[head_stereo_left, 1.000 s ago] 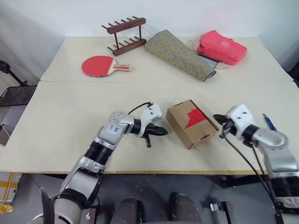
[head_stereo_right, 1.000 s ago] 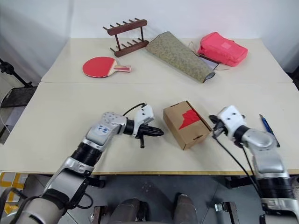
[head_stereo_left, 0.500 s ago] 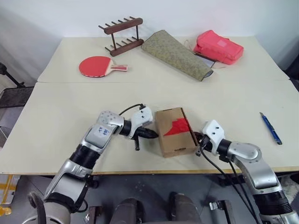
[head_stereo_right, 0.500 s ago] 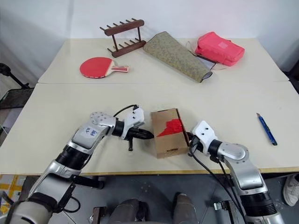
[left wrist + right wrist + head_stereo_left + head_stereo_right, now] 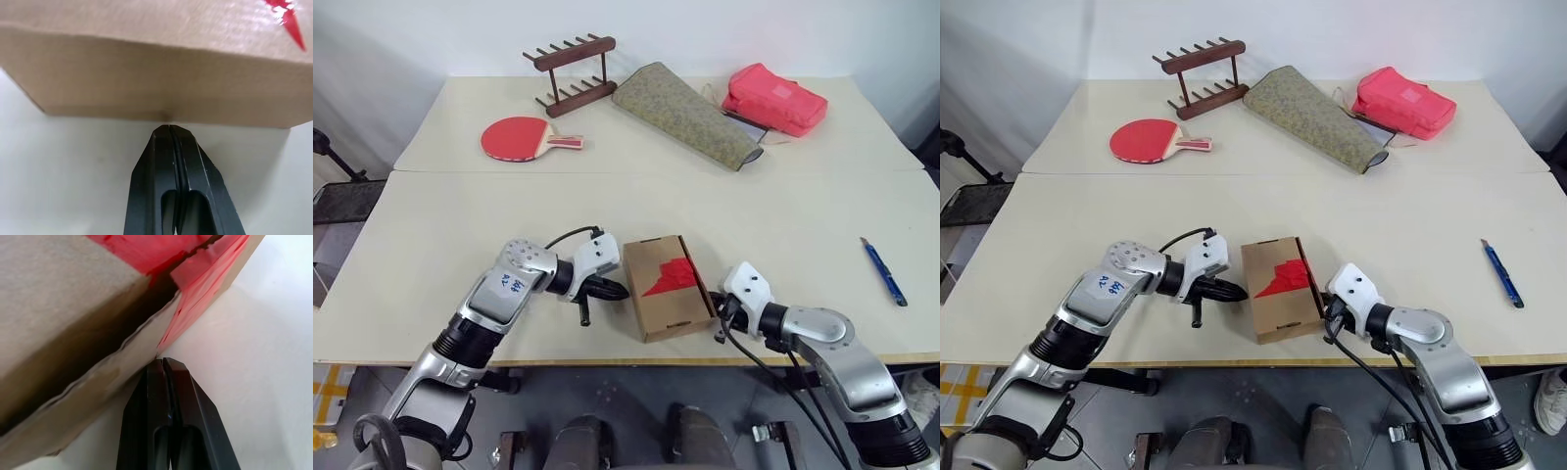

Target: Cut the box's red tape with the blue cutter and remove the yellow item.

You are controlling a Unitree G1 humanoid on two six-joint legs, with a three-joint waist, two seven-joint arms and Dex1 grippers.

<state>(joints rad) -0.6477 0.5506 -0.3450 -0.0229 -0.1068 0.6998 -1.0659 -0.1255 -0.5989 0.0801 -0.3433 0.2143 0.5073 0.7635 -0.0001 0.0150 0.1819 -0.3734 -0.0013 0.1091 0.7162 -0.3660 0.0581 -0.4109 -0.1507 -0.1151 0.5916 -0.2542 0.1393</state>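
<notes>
The box (image 5: 658, 299), a small brown carton, lies near the table's front edge with the jagged red tape (image 5: 672, 279) across its top. My left gripper (image 5: 619, 291) is shut, and in the left wrist view its tip (image 5: 168, 129) touches the box's left side wall (image 5: 146, 78). My right gripper (image 5: 717, 313) is shut too. Its tip (image 5: 163, 361) presses on the box's right side, where the red tape (image 5: 195, 308) folds down over the edge. The blue cutter (image 5: 883, 271) lies alone on the table far to the right. The yellow item is hidden.
At the back of the table are a red paddle (image 5: 517, 137), a wooden rack (image 5: 573, 73), a long patterned pouch (image 5: 690, 115) and a pink-red bag (image 5: 775, 98). A seam (image 5: 460, 172) runs across the table top. The front edge (image 5: 607, 362) is just in front of the box.
The box has slid left and toward the front edge and turned squarer to me. Both shut grippers came with it, and the right arm moved well away from the cutter.
</notes>
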